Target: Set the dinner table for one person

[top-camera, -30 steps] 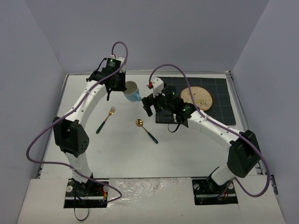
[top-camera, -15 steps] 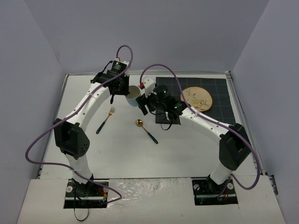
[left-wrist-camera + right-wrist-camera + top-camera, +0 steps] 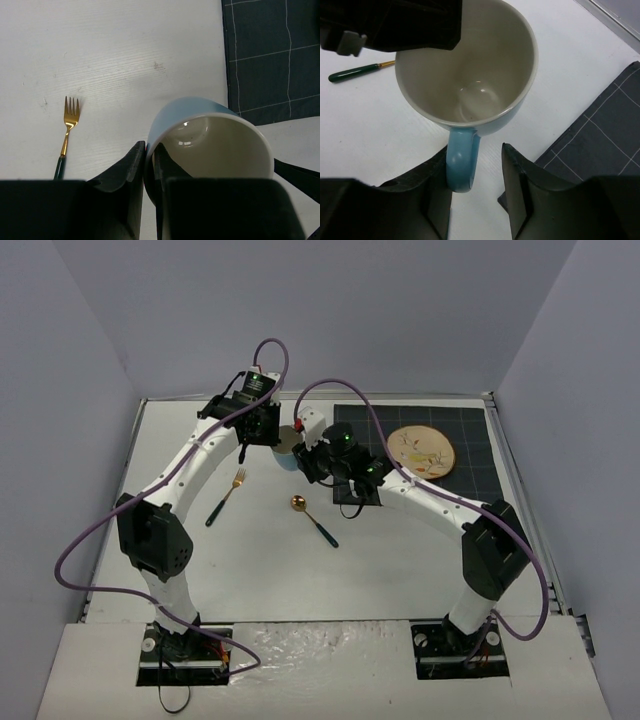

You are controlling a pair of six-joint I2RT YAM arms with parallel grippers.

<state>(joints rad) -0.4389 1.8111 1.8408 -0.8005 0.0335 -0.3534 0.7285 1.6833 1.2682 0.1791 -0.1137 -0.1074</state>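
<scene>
Mug (image 3: 470, 75) glossy, dinner table (image 3: 370, 125) matte

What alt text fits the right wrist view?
A light blue mug, white inside, points its handle between the right tool's open black fingers. The left tool pinches its far rim; a dark checked mat lies right.

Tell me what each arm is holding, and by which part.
Left gripper pinches the blue mug by its rim, one finger inside, one outside. Right gripper is open, fingers astride the handle, not gripping.
</scene>
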